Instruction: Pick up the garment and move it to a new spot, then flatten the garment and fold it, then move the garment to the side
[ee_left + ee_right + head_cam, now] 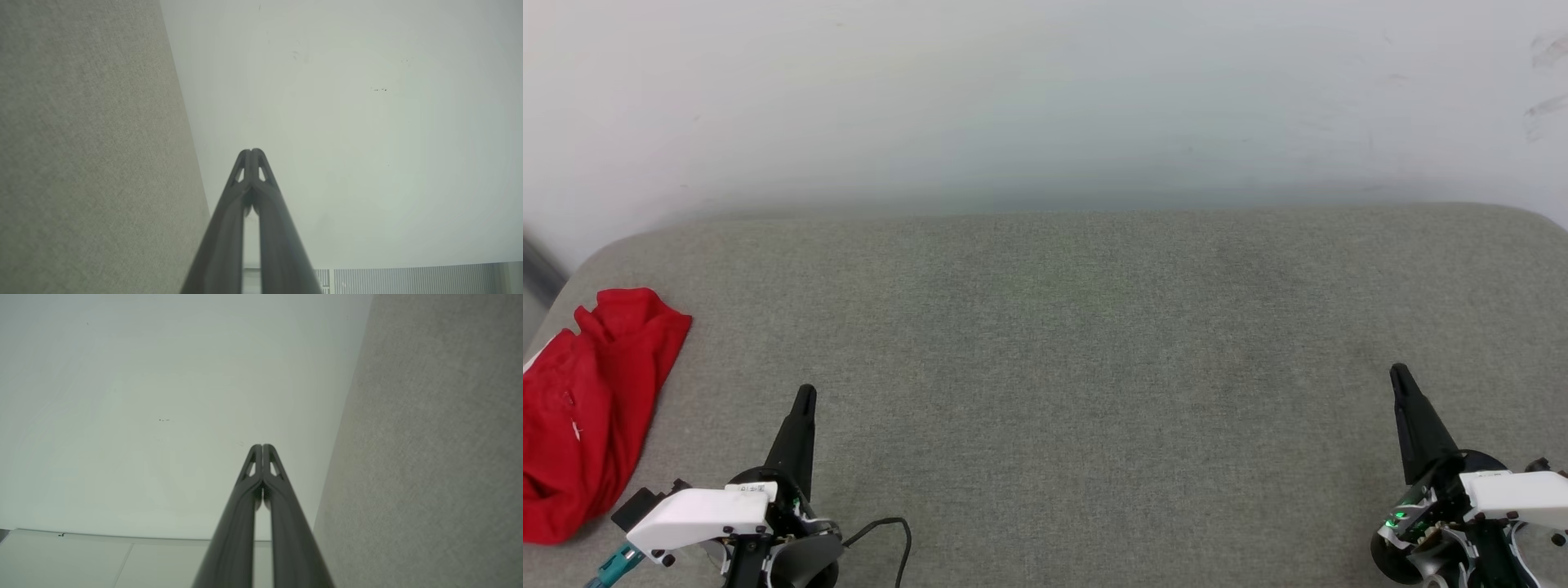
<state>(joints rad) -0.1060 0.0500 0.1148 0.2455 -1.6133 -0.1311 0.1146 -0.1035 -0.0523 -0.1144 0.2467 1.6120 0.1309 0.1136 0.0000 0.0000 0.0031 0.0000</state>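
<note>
The garment [584, 408] is a bright red cloth lying crumpled at the far left edge of the grey padded surface [1078, 343] in the head view, partly cut off by the frame. My left gripper [805, 394] sits at the lower left, a short way to the right of the garment, shut with nothing in it. My right gripper [1399, 372] is at the lower right, far from the garment, also shut and empty. In the left wrist view my left gripper [252, 151] has its tips pressed together; in the right wrist view my right gripper [262, 446] stands the same.
A pale wall [1045, 98] rises behind the grey surface, whose back corners are rounded. A thin black cable [890, 527] loops beside my left wrist. A broad stretch of grey fabric lies between the two grippers.
</note>
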